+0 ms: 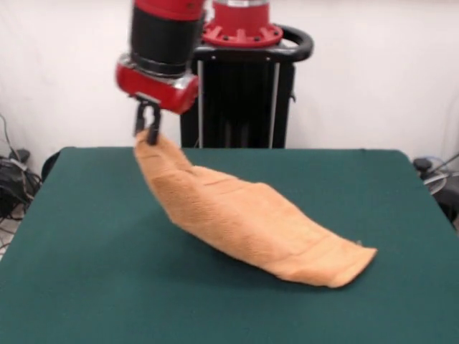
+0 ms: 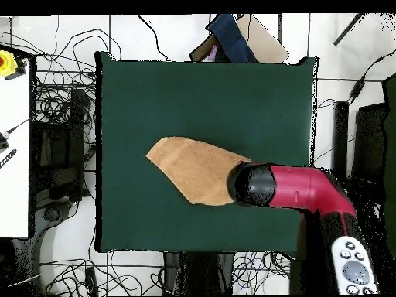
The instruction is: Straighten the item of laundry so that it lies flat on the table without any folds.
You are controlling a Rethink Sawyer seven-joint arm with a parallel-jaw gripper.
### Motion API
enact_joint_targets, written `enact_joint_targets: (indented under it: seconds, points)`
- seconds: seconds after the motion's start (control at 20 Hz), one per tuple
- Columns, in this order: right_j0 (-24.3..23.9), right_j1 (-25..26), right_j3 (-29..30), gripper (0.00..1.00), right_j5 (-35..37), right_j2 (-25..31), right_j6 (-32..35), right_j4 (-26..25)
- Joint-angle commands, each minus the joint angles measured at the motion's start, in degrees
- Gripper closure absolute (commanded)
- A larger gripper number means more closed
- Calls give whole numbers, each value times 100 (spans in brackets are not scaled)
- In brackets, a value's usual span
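The orange-tan terry towel (image 1: 244, 218) is lifted by one corner and hangs in a folded, stretched band from upper left down to the green table (image 1: 86, 272), where its lower right end rests. My gripper (image 1: 147, 127) is shut on the raised corner, above the far left part of the table. From above, the towel (image 2: 193, 168) shows as a pointed shape on the table (image 2: 131, 100), its right end hidden under the red and black arm (image 2: 290, 187). The gripper itself is hidden by the arm there.
Cables and equipment lie on the floor around the table (image 2: 54, 139). A white bench (image 2: 14, 155) stands at the left of the overhead view. The robot's black pedestal (image 1: 240, 100) rises behind the table's far edge.
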Motion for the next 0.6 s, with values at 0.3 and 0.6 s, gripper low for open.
enact_joint_targets:
  seconds: [0.3, 0.6]
  points:
    - [-435, 1101, -1065, 100, -743, 859, -1428, -819]
    - [-611, 1860, -1766, 100, -906, 1081, -1656, -946]
